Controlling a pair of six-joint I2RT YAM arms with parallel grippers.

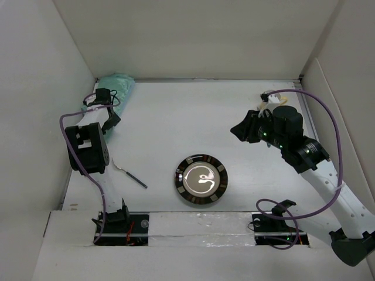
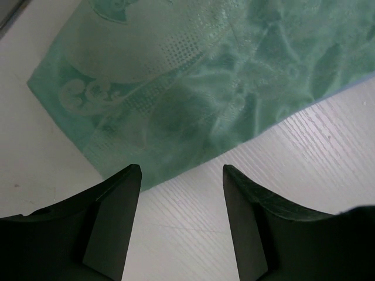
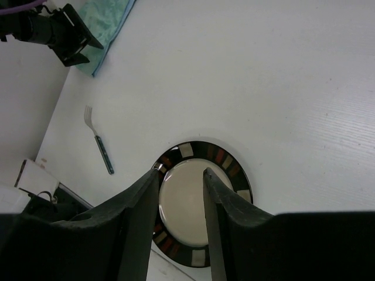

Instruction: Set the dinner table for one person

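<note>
Left wrist view: the left gripper (image 2: 181,171), spread and empty, hangs over the shiny mint-green cloth placemat (image 2: 193,76) at the far left corner of the matte white dinner table (image 2: 304,152). A shallow pinch could drag the placemat crumpled. The right gripper (image 3: 180,175), parted, holds nothing.

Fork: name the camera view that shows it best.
Right wrist: the fork lies whole, tines and handle clear, on the white table. Top external shows it small, beside the left arm. Left wrist shows none of it.
</note>
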